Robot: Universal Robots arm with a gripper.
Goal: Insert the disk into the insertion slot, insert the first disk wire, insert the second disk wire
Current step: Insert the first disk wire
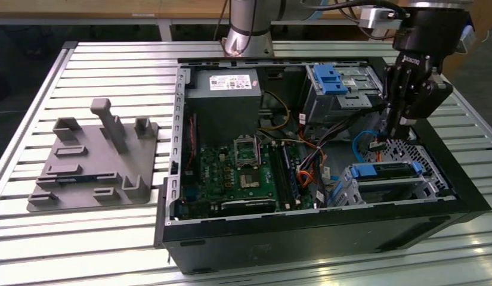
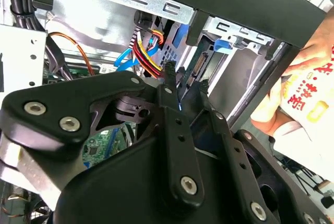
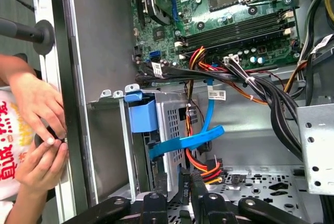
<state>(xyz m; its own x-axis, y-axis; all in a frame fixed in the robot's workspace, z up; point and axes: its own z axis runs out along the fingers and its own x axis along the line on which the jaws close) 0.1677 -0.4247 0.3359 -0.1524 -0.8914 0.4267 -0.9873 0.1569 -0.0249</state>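
From across the room, in the exterior view, the disk (image 1: 385,171) already sits in the slot (image 1: 393,192) at the near corner of the open case (image 1: 309,233) on the worktop (image 1: 110,238). I'd call the first step done. The pincer (image 1: 389,138) hangs inside the case just behind the slot.

In the second wrist view, the pincer (image 2: 186,75) has its fingers drawn close, aimed at the slot's (image 2: 240,33) rear end.

In the first wrist view, the pincer (image 3: 185,182) is empty, beside a black plug (image 3: 186,192) with red and yellow wires (image 3: 204,169) running to it, just behind the disk's blue frame (image 3: 142,114). The plug looks not yet seated. A blue cable (image 3: 193,140) loops beside the slot (image 3: 175,119), and I cannot tell whether it is plugged in. A person's hands (image 3: 36,114) rest outside the case wall.
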